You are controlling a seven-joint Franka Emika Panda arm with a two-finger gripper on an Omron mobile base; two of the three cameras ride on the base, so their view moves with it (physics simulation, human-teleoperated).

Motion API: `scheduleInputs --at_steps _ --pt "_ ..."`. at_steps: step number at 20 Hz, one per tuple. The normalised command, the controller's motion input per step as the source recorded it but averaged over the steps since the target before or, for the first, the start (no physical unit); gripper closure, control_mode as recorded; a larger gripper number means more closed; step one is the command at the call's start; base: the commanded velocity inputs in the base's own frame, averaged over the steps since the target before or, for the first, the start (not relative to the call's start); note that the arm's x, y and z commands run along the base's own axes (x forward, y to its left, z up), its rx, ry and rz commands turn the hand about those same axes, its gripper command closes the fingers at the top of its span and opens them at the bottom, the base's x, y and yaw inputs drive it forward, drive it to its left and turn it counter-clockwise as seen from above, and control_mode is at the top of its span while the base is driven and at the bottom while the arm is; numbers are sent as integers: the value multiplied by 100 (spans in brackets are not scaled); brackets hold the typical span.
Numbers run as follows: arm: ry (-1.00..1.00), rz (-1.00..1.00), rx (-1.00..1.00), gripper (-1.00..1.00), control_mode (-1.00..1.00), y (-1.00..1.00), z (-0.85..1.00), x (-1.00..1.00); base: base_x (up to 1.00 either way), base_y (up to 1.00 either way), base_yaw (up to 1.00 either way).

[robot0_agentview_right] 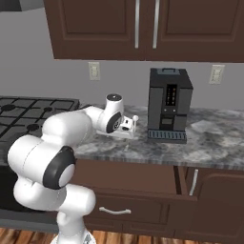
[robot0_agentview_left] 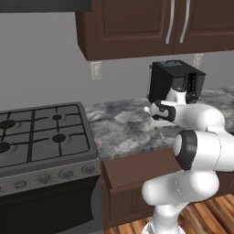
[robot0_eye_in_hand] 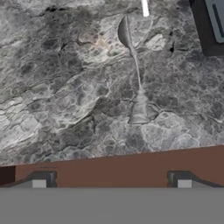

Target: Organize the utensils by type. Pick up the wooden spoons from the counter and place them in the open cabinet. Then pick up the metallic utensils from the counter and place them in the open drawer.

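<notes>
One pale metal spoon [robot0_eye_in_hand: 133,74] flat on the marbled worktop [robot0_eye_in_hand: 52,87], just ahead of the fingers [robot0_eye_in_hand: 111,181], bowl at the far end, flared handle end nearest the worktop's front edge, black coffee machine [robot0_agentview_right: 169,105] off to one side. Fingers spread wide and empty, poised above the spoon, with the open drawer [robot0_agentview_right: 138,178] pulled out just under the worktop edge. Probably the metallic part of the task, approach stage: next, lower straight over the thin handle, straddle it across its width, close gently since so flat a piece could slip, then carry down to the drawer.
</notes>
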Motion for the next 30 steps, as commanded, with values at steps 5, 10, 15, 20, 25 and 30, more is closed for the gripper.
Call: scheduleInputs --at_steps 5,10,15,20,25,30 --pt "1 0 0 -100 -100 -3 -9 41 0 0 0" --pt "0 0 0 -100 -100 0 -21 23 0 0 0" --pt "0 0 0 -100 -100 -8 -28 20 0 0 0" --pt "0 0 0 -100 -100 -30 -16 11 0 0 0" --pt "0 0 0 -100 -100 -6 -27 11 0 0 0" --pt "0 0 0 -100 -100 0 -23 19 0 0 0"
